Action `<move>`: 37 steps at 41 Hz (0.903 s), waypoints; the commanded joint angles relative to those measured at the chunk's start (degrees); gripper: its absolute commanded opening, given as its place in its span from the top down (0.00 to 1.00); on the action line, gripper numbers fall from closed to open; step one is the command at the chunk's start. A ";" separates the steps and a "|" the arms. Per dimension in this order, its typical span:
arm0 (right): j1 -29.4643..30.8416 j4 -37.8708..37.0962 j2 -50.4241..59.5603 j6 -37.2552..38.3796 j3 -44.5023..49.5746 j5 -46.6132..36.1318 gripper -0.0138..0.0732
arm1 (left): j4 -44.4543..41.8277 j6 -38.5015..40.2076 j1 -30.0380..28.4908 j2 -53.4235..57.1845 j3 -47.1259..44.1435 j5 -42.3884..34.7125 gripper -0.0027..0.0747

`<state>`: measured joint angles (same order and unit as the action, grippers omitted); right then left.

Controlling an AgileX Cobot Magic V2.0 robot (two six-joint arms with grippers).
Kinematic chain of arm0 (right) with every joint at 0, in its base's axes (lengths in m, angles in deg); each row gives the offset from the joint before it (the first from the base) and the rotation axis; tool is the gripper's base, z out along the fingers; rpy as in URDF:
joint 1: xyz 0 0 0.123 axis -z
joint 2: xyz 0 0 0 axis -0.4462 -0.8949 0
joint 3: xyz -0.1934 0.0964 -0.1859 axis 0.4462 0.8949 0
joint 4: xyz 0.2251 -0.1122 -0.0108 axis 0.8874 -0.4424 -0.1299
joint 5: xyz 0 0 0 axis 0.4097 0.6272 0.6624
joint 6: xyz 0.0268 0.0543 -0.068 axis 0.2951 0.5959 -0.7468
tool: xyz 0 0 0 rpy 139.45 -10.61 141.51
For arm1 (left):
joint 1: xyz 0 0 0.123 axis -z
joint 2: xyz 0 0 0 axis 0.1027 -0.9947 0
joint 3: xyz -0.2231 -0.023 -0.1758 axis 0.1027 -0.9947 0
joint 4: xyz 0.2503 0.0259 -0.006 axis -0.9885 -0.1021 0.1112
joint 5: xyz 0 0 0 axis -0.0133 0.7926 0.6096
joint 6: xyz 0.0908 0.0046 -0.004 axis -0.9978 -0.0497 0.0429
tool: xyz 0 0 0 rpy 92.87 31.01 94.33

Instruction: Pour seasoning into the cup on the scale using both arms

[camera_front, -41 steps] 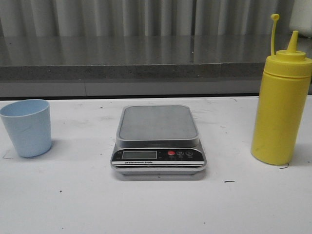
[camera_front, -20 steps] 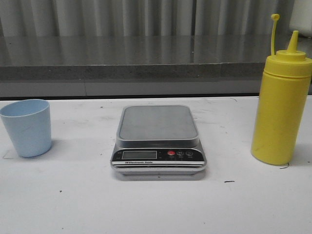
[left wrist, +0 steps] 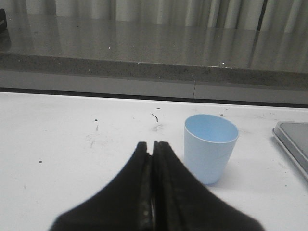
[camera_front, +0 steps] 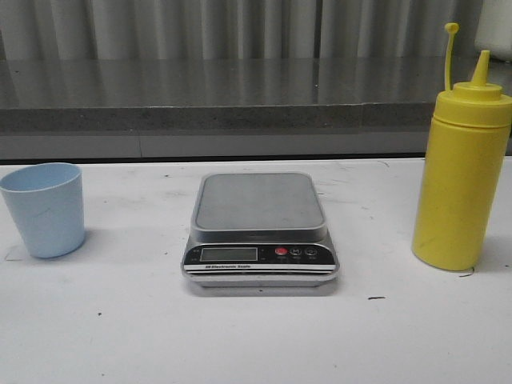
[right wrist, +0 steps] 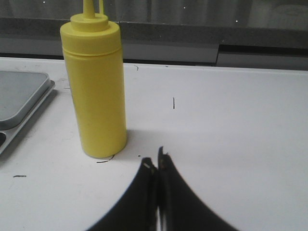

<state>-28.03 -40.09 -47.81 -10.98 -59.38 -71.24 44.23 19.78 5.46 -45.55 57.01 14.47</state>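
A test bench in what looks like a lab: a scuffed white table (camera_front: 120, 336) set against a grey speckled ledge (camera_front: 240, 118), pale vertical blinds (camera_front: 240, 28) behind, with a digital scale (camera_front: 260, 232) laid out at centre, a light blue cup at the far left and a yellow squeeze bottle at the right.

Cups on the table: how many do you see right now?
1. The cup stands upright on the table at the far left, beside the scale, not on it. Nothing else cup-like shows in any view.
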 commanded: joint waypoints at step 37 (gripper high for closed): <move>0.08 0.81 -19.21 0.37 -30.28 6.16 0.92 | 2.13 0.02 0.47 -21.43 23.83 2.31 0.99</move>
<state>-28.03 -39.73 -64.43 -10.60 -87.05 -61.03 45.61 19.78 5.46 -65.25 78.17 20.89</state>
